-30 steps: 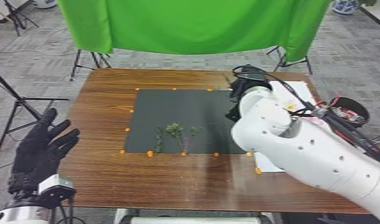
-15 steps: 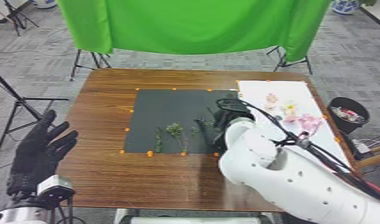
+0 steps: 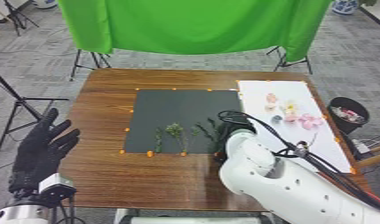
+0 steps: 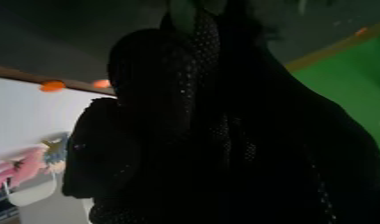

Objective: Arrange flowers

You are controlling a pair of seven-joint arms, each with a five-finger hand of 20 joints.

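My right hand is low over the right part of the dark mat, beside a leafy green stem. In the right wrist view, that hand has its fingers and thumb closed round a green piece. Further left on the mat lie a narrow green sprig, a bushier sprig and a small one. The white sheet bears pink flowers, a pale yellow flower and a peach one. My left hand is open at the table's left side.
Orange markers line the mat on the brown table. A dark bin stands off the table's right edge. Behind the table hangs a green cloth. Black cables run along my right arm.
From the mat's far right corner, my right hand has come nearer over the right part of the mat. The leafy stem now shows beside it, and the flowers are uncovered. My left hand is unchanged.
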